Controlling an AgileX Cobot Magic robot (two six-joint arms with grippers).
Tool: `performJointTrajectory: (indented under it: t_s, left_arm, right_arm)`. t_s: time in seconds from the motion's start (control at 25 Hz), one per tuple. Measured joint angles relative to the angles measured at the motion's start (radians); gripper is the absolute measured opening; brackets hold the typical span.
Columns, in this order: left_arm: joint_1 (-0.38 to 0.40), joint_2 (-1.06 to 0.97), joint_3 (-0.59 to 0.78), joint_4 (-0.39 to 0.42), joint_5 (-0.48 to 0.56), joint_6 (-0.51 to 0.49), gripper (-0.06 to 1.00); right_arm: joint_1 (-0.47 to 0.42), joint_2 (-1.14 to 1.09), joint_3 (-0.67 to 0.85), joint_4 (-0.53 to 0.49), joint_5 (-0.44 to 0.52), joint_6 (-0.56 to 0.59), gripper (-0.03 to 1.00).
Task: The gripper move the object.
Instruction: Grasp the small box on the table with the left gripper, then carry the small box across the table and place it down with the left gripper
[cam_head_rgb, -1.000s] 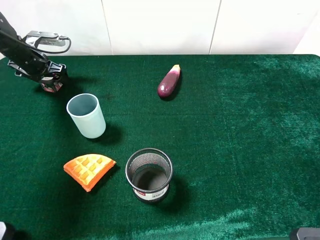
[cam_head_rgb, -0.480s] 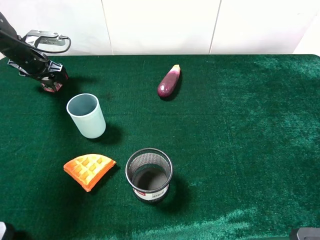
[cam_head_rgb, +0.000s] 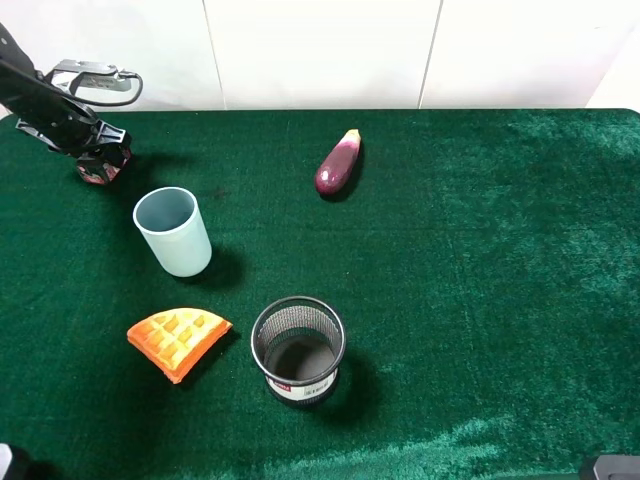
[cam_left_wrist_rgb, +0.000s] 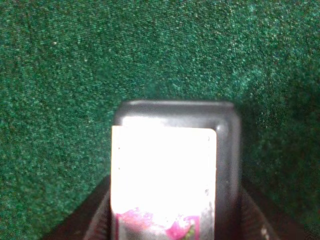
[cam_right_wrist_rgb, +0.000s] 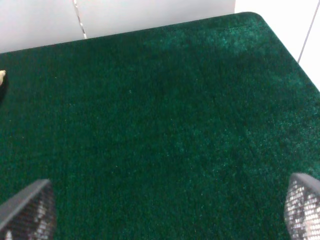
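Observation:
The object is a small black box with a white label (cam_left_wrist_rgb: 165, 170) and a red-marked end (cam_head_rgb: 97, 173). It is at the far left back of the green table, held between the fingers of my left gripper (cam_head_rgb: 102, 160), low over the cloth. In the left wrist view the left gripper (cam_left_wrist_rgb: 172, 222) is shut on the box, and one black finger (cam_left_wrist_rgb: 97, 220) presses on each side. My right gripper (cam_right_wrist_rgb: 165, 210) is open and empty, with its fingertips (cam_right_wrist_rgb: 27, 207) wide apart over bare cloth. Only a corner of the right arm (cam_head_rgb: 612, 467) shows in the high view.
A pale blue cup (cam_head_rgb: 173, 232) stands just right of and nearer than the box. An orange waffle piece (cam_head_rgb: 178, 338), a black mesh pen holder (cam_head_rgb: 298, 350) and a purple eggplant (cam_head_rgb: 339, 162) lie on the green table (cam_head_rgb: 500, 250). A white wall runs behind.
My left gripper has closed on the box. Nothing else has moved.

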Motion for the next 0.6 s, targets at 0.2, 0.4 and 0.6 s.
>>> performJointTrajectory:
  t_s: [0.2,0.4,0.6]
  left_arm:
    - [0.000,0.000,0.000,0.000,0.000,0.000,0.47]
    - [0.000,-0.001,0.000,0.000,0.000,0.000,0.47]
    - [0.000,-0.027,0.000,0.000,-0.002,-0.011,0.47]
  right_arm:
    - [0.000,0.000,0.000,0.000,0.000,0.000,0.70]
    - [0.000,0.000,0.000,0.000,0.000,0.000,0.70]
    - [0.000,0.000,0.000,0.000,0.000,0.000,0.70]
